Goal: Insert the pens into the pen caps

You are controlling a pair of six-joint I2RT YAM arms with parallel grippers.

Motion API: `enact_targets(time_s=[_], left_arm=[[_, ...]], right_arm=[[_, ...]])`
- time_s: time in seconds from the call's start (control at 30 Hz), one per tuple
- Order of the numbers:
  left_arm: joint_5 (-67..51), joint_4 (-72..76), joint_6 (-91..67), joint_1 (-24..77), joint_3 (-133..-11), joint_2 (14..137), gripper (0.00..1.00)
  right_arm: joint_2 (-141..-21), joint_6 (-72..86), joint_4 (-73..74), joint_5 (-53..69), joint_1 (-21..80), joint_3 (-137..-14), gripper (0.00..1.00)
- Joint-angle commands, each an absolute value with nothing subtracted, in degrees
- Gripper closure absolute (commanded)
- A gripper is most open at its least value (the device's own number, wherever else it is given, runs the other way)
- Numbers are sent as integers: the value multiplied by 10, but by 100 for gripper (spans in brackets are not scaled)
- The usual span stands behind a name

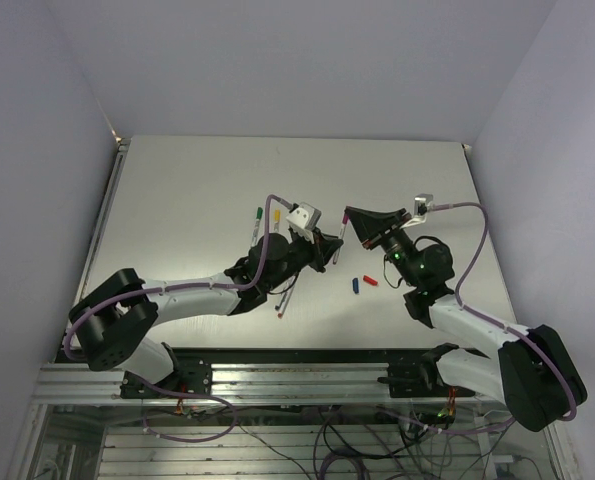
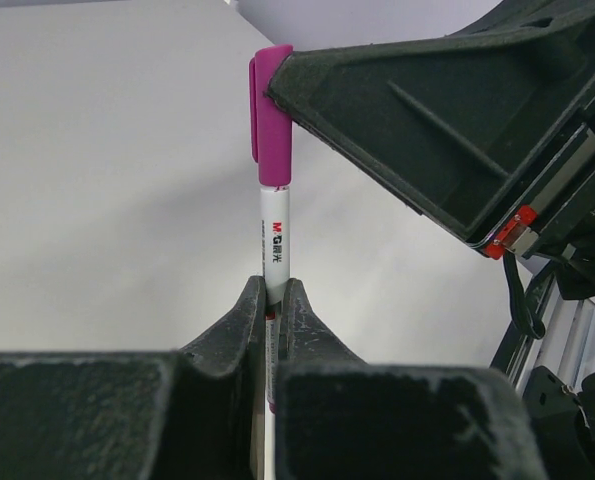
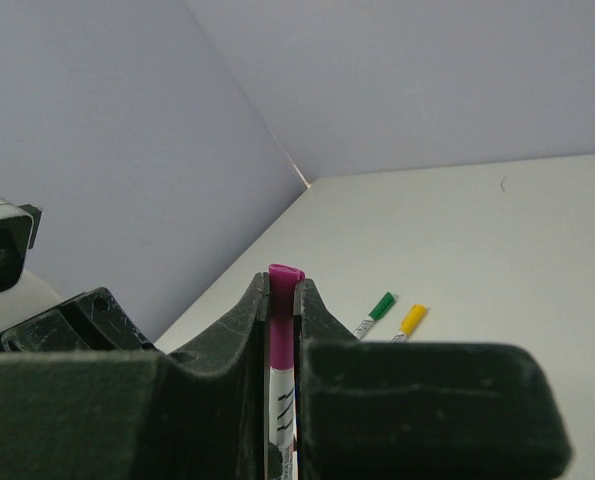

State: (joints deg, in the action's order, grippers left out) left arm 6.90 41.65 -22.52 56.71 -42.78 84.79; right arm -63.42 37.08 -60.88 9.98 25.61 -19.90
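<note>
Our left pincer [image 2: 274, 298] is clamped narrow on the lower barrel of a thin grey-white marker pen [image 2: 276, 240], which stands upright between its fingers in the left wrist view. The pen's top end sits inside a stubby purple plastic cap [image 2: 271, 110]. Our right pincer [image 3: 282, 292] is closed tight on that cap, gripping it from both sides. In the top view the two pincers meet over the middle of the pale grey bench [image 1: 197, 180], with the pen bridging them.

Near and right of them, a small blue cap [image 1: 356, 285] and a small red cap [image 1: 370, 280] lie just beside each other on the bench. To the left, a green-ended pen [image 1: 260, 214] and a yellow-ended pen [image 1: 277, 213] lie side by side. We see at least one more thin pen [image 1: 281, 303] by the near side of the left arm [image 1: 192, 290]; we cannot tell its tip colour.
</note>
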Motion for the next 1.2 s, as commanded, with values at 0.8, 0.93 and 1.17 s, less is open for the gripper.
enact_targets(time_s=[0.8, 0.93, 1.17], left_arm=[[155, 504, -169, 532, -456, 780, 93], [162, 443, -174, 532, -465, 791, 93], [190, 326, -174, 525, -488, 835, 93]], right_arm=[[-679, 269, -383, 4, 363, -236, 100], [-663, 229, -371, -51, 363, -277, 89], [-593, 172, -394, -146, 363, -304, 58]])
